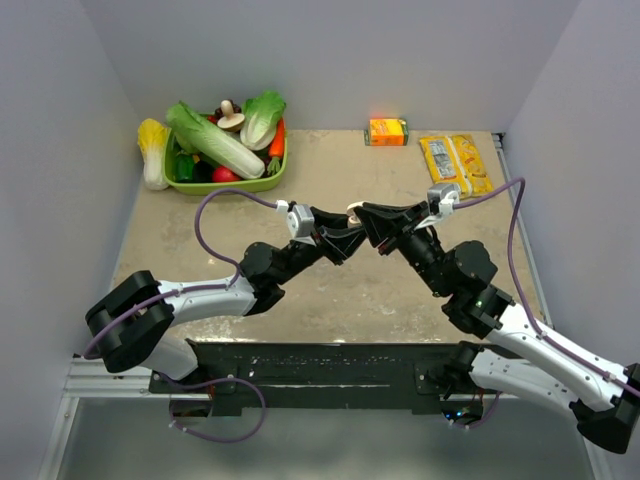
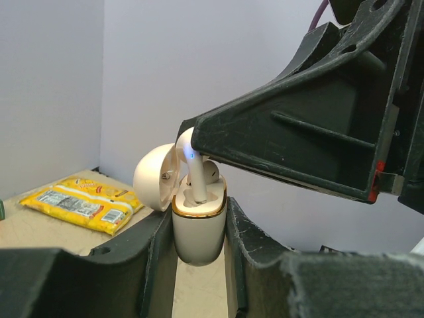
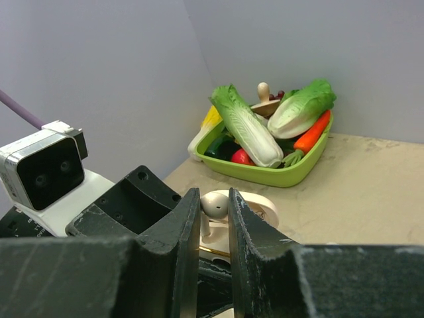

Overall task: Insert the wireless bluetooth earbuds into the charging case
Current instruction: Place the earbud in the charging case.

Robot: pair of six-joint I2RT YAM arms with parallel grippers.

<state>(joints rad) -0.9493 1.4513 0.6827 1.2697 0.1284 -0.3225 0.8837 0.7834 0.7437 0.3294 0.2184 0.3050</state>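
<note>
My left gripper (image 2: 199,228) is shut on the charging case (image 2: 199,240), a white oval case with a gold rim, held upright above the table. Its lid (image 2: 156,177) is open to the left. My right gripper (image 3: 214,203) is shut on an earbud (image 3: 215,204) by its head. In the left wrist view the earbud's (image 2: 197,182) stem reaches down into a slot of the case, and a blue light glows on it. A second pale rounded piece (image 2: 212,171) sits in the case behind it. In the top view both grippers (image 1: 345,240) (image 1: 372,222) meet at mid-table.
A green basket (image 1: 228,187) of toy vegetables stands at the back left and shows in the right wrist view (image 3: 281,174). An orange box (image 1: 387,131) and a yellow packet (image 1: 455,163) lie at the back right. Walls close in on three sides.
</note>
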